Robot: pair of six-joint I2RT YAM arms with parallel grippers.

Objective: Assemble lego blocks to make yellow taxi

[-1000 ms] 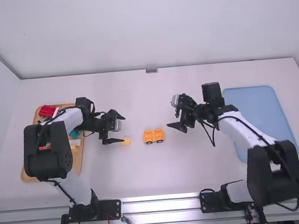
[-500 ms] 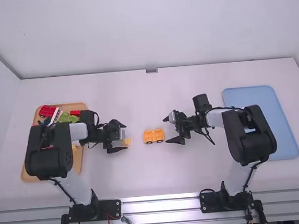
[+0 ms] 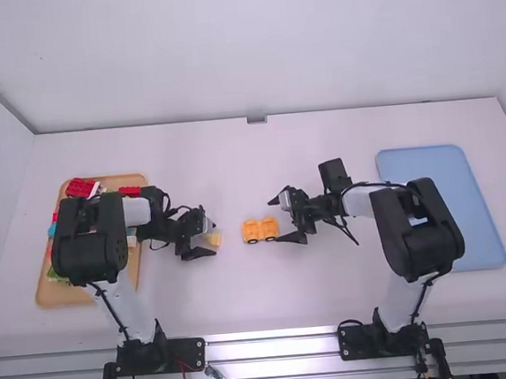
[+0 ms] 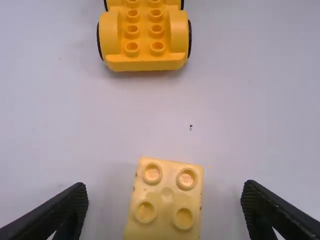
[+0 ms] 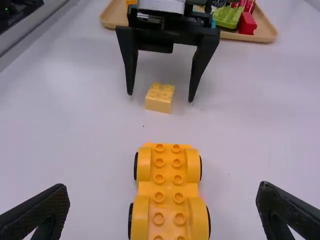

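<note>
Where the table's left side begins, a wooden tray (image 3: 78,295) lies beneath the left arm and holds assorted blocks, among them a red block (image 3: 80,187) at the far-left corner and a green block (image 5: 227,18). Immediately to the right of the tray, the left gripper (image 3: 213,238) is positioned low over the table, its two fingers spread. The small pale yellow block (image 3: 214,240) rests on the table between those fingers, studs up; the left wrist view shows a gap on either side of it, with no finger contact. Next to the right, near the middle, the orange-yellow wheeled base (image 3: 260,230) stands upright on its wheels, apart from the small block. Its length runs left to right, and its studs face up. At its right end, the right gripper (image 3: 275,220) is low, fingers spread wide; the right wrist view shows the near part of the base between them, with a gap on each side. Farther right, beyond the right arm, a blue tray (image 3: 444,195) lies on the table (image 3: 333,293).
</note>
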